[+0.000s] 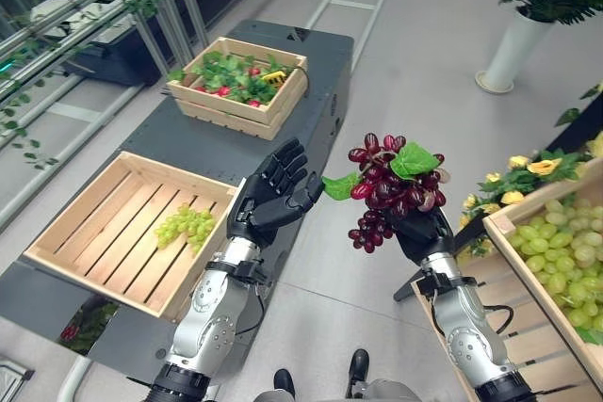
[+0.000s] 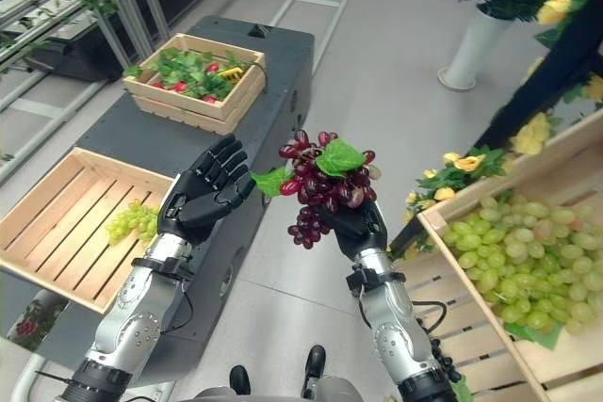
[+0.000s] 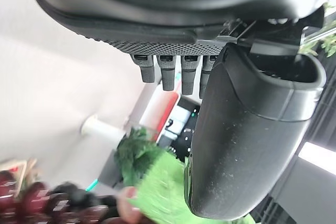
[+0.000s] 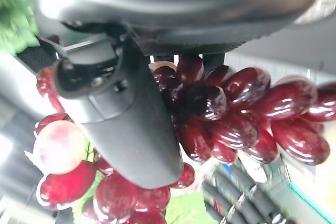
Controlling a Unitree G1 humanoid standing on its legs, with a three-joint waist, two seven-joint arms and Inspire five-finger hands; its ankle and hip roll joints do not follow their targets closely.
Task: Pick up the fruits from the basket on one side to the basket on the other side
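Note:
A bunch of dark red grapes [image 1: 391, 187] with green leaves is held up in mid-air over the floor, my right hand [image 1: 421, 233] shut on it from below; its thumb [image 4: 126, 129] crosses the grapes [image 4: 236, 114] in the right wrist view. My left hand [image 1: 273, 197] is open, fingers straight, palm facing the bunch and just left of its leaf. A wooden crate [image 1: 57, 233] on the dark table at left holds a bunch of green grapes [image 1: 186, 226]. A wooden crate [image 1: 509, 223] at right holds several green grape bunches [image 1: 565, 251].
A second crate [image 1: 236, 110] with greens and red fruit sits further back on the dark table [image 1: 320, 72]. Yellow flowers and foliage [image 1: 513, 181] lie beside the right crate. A white planter [image 1: 513, 49] stands on the floor at the back right.

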